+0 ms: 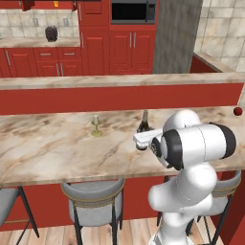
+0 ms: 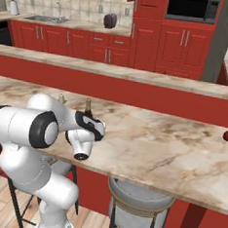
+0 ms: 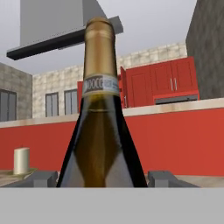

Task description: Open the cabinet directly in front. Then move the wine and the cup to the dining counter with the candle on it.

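The gripper (image 3: 103, 178) reaches out level over the dining counter (image 1: 48, 148), its two fingertips (image 3: 41, 178) spread on either side of the wine (image 3: 99, 131), which stands upright between them on the counter. Whether the fingers press the glass cannot be told. The candle (image 1: 96, 125) stands on the counter beyond and left of the gripper.

The dining counter (image 1: 48, 143) is a long brown marbled top. The wine (image 1: 143, 125) stands on it, right between the gripper's (image 3: 105, 178) fingers. The candle (image 1: 96, 125) stands near the gripper. A small red ball (image 1: 237, 111) sits well apart from it.
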